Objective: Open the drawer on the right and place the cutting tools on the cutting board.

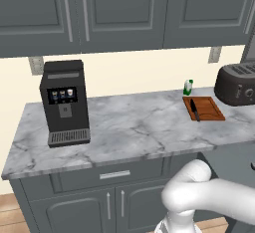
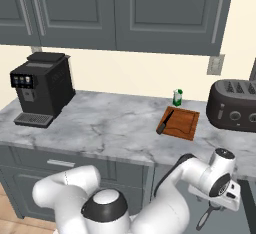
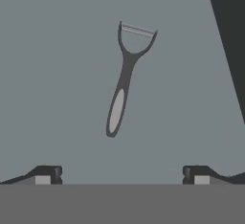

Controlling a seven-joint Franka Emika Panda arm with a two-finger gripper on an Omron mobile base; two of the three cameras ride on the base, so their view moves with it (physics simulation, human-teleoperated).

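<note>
The gripper (image 3: 122,175) hangs spread wide over the peeler (image 3: 125,82), which lies flat on the drawer (image 3: 57,74) floor, probably lining up a grasp; the knife (image 1: 194,109) already rests along the board's (image 1: 209,108) left edge

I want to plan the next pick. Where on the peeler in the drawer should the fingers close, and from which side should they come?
Grip the peeler at the middle of its straight handle, below the forked head. It lies flat on the floor of the drawer, so come straight down from above, with the open gripper turned so its fingers close across the narrow handle, probably more secure than on the wide, thin fork.
</note>
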